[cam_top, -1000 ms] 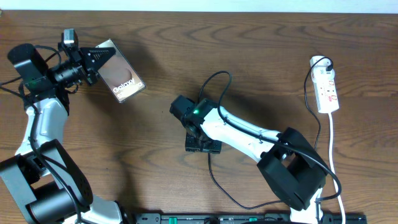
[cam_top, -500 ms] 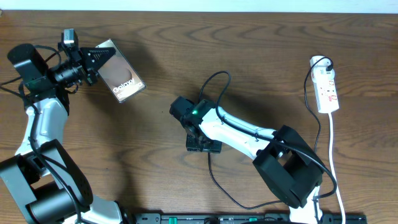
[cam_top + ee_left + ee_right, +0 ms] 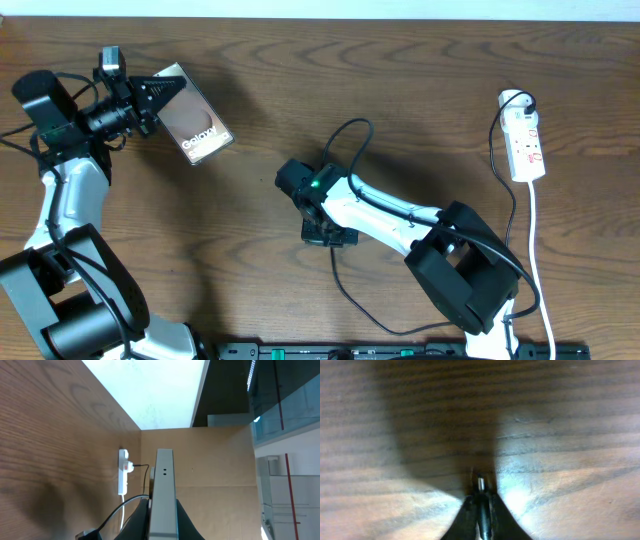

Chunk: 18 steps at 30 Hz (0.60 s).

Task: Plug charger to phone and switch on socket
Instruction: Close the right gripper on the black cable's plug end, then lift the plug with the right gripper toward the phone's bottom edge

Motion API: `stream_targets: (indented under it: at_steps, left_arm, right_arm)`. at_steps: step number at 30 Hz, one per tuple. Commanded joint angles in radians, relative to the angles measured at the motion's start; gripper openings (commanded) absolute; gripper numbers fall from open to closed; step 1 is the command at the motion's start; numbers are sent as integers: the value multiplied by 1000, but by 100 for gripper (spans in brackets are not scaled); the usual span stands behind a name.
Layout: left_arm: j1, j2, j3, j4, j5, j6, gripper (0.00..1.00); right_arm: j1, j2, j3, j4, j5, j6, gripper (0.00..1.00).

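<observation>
Black jaws of the right gripper (image 3: 480, 506) are clenched on the charger (image 3: 480, 485), pinching it just behind its small silver tip. The tip pokes out of the grip toward 12 o'clock, close over the wood of the table (image 3: 560, 435); whether it touches I cannot tell. Only the right wrist view shows that tip, since from overhead the gripper body covers it. Overhead, that gripper sits a little toward 6 o'clock of the table's middle, with the thin cable trailing from it toward 6 o'clock, then curving off toward 4. The left gripper (image 3: 150, 98) is grasping the phone (image 3: 196, 125) by one short end, up at 10 o'clock of the table. Overhead shows the phone's bronze screen and white lettering, while the left wrist view shows it only edge-on, a thin pale strip between dark fingers. The socket (image 3: 525, 140) lies at 2 o'clock near the table's right edge, well apart from both grippers, with a black lead plugged in at its 12 o'clock end. The left wrist view catches it small and distant, beside the phone's edge.
</observation>
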Motion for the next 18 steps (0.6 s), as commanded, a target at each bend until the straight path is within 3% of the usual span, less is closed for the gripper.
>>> stream_targets:
  at_steps: [1, 6, 12, 18]
  left_arm:
    - [1, -2, 4, 9, 31, 14, 8]
    - [1, -2, 4, 9, 31, 14, 7]
    - [1, -2, 4, 9, 31, 14, 7]
    - [1, -2, 4, 9, 31, 13, 7]
  right_arm:
    - [1, 10, -7, -1, 6, 6, 1]
    - [-40, 10, -5, 26, -223, -102, 1]
    - [-215, 10, -5, 266, -1115, -690, 1]
    - [-317, 10, -5, 371, -1182, -1004, 1]
